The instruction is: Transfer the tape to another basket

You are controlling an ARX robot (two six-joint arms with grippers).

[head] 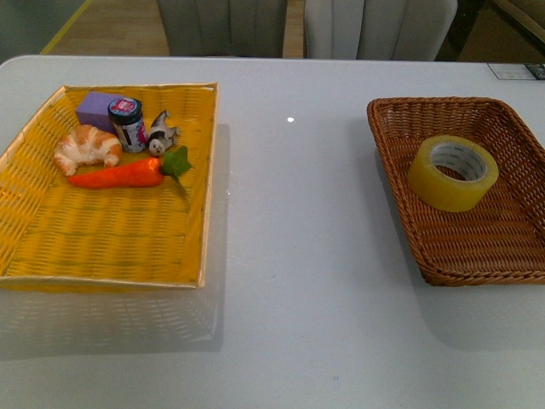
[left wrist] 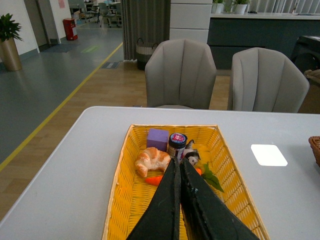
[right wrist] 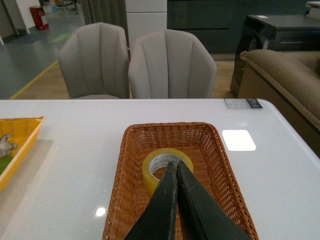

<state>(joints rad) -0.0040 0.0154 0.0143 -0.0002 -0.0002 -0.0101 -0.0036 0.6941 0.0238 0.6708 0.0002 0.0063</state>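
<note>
Tape (head: 453, 172) in basket (head: 400, 183) (right edge cut off); both tools pressed closed, empty.

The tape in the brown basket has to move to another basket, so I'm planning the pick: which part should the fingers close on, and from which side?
The tape lies flat in the basket, its white core opening facing up. Probably best to come from above with the right gripper, one finger inside the core and one outside, pinching the wall. The basket's sloped sides crowd a sideways approach.
</note>
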